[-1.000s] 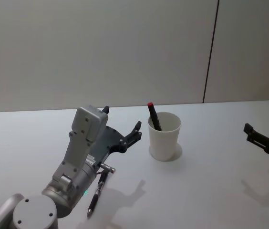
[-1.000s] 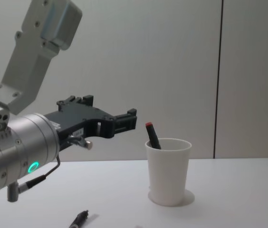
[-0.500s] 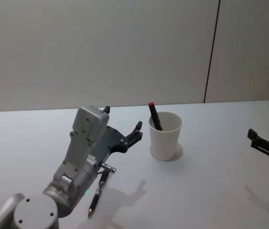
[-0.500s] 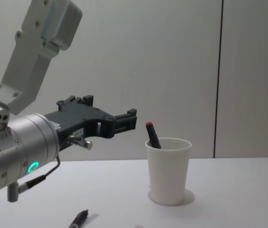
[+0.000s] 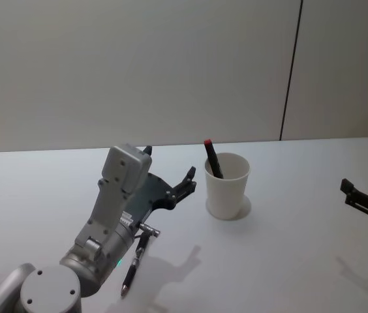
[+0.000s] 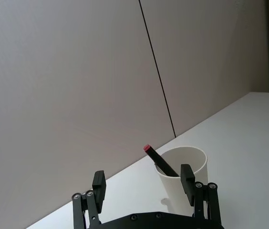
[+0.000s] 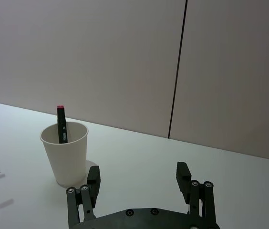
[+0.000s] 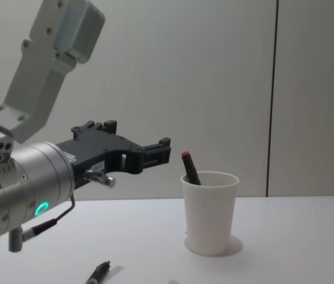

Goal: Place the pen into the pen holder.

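A black pen (image 5: 213, 159) with a red end is seen standing tilted inside the pen holder (image 5: 226, 192), its red tip leaning over the rim towards the robot's left. The pen holder is a plain white paper cup, tapered towards its base and finished with a rolled rim, and it is set upright on the tabletop (image 5: 288, 261). A second pen (image 5: 134, 262), dark and slender, is found lying flat on the tabletop nearer the robot, under the left arm (image 5: 109, 222) and well apart from the cup.

The left pincer (image 5: 168, 163) is held above the tabletop just to the left of the cup, at about the height of its rim. Its two flat black fingers are spread wide, nothing is gripped between them, and neither pen nor the cup is touched. The arm behind it is built of smooth silver-grey cylindrical and boxy shells, and a green light ring (image 8: 41, 207) is shown on one joint.

The right pincer (image 5: 367, 178), also black, is held low over the right side of the tabletop, far from the cup, with its fingers likewise spread wide and empty.

The tabletop is white, smooth and matte. It is backed by a pale grey wall (image 5: 138, 65) divided by one thin dark seam (image 5: 290, 68).
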You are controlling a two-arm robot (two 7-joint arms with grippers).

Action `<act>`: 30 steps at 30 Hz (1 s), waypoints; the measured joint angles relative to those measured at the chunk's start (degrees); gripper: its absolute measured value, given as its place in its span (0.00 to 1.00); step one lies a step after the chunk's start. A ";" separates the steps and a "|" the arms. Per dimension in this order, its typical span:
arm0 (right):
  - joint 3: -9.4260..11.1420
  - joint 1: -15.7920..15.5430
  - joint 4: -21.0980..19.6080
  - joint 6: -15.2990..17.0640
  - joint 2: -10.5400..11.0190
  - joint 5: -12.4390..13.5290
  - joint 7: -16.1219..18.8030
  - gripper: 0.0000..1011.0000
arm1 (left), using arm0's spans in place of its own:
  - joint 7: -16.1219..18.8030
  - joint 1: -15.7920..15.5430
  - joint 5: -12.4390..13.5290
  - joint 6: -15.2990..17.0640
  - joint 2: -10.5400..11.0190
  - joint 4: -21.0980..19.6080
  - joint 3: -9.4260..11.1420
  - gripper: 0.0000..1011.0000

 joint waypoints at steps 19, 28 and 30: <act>0.07 -0.27 -0.32 0.02 0.13 -0.09 0.05 0.99 | 2.09 0.80 -0.02 12.37 0.75 -3.34 -0.90 0.99; 0.07 -0.32 -0.38 0.02 0.16 -0.08 0.05 0.99 | 3.51 1.71 -1.49 20.66 1.11 -5.99 -1.45 0.99; 0.07 -0.32 -0.39 0.02 0.17 -0.08 0.05 0.99 | 3.70 1.88 -1.72 21.80 1.15 -6.48 -1.53 0.99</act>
